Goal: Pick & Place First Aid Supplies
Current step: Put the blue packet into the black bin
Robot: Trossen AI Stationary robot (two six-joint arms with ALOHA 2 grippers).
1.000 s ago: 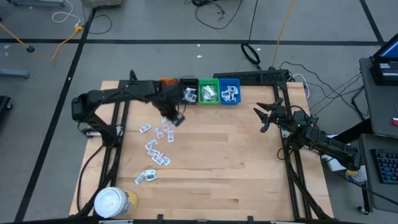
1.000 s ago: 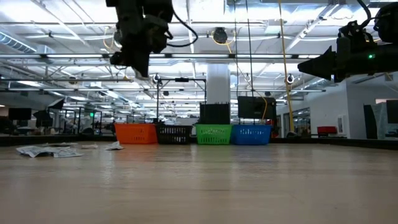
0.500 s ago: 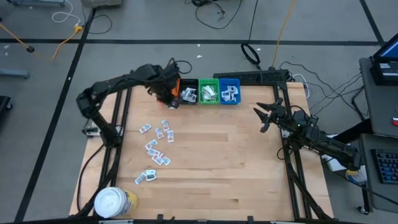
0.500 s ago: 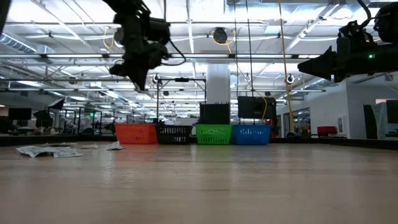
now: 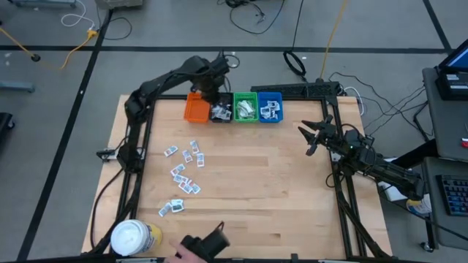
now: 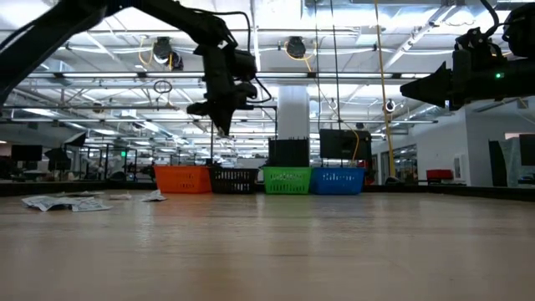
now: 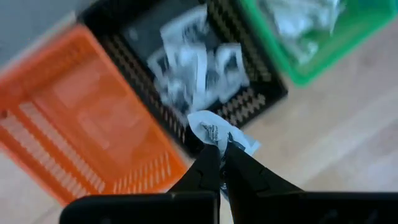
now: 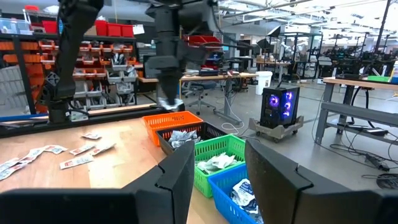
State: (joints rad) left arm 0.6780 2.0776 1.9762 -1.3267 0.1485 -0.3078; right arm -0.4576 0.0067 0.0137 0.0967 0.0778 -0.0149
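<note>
The left hand (image 7: 219, 163), pinched shut on a white packet (image 7: 217, 132) just above the black bin (image 5: 219, 112), should center over it before releasing (right hand (image 5: 313, 136) idles wide, well apart).

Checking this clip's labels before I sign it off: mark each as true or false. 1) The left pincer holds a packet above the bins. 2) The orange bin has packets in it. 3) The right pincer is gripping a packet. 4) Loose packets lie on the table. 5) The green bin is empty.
1) True: the left pincer is shut on a white packet over the black bin.
2) False: the orange bin looks empty.
3) False: the right pincer hangs open over the table's right side, holding nothing.
4) True: loose packets lie on the table.
5) False: the green bin holds packets.
</note>
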